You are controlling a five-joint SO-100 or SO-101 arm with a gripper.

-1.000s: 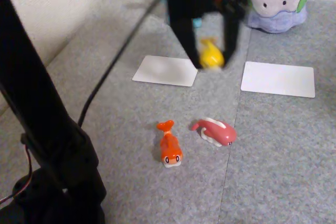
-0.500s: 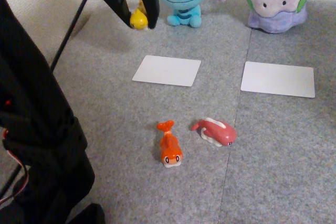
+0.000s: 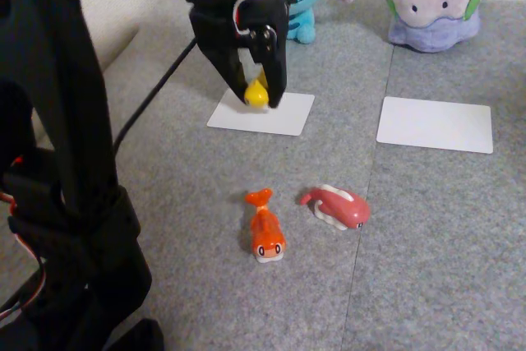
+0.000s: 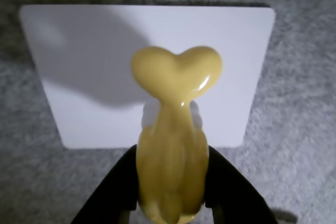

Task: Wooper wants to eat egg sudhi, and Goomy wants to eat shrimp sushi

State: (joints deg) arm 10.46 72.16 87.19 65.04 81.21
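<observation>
The tool (image 3: 257, 98) grips the yellow fish (image 4: 172, 145) above the left white card (image 3: 283, 117), in front of the blue plush (image 3: 297, 2). The orange fish (image 3: 265, 231) and pink fish (image 3: 339, 205) lie nearer the front edge.

The black arm hides the left part of Wooper (image 3: 306, 7). The fingers (image 3: 275, 80) cover the egg sudhi's (image 3: 256, 94) sides, and its head is cut off in the wrist view.

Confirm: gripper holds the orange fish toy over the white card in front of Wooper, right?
Wrong toy. The gripper is shut on the yellow fish toy, over the white card in front of Wooper. The fixed view shows the orange fish toy lying on the carpet.
</observation>
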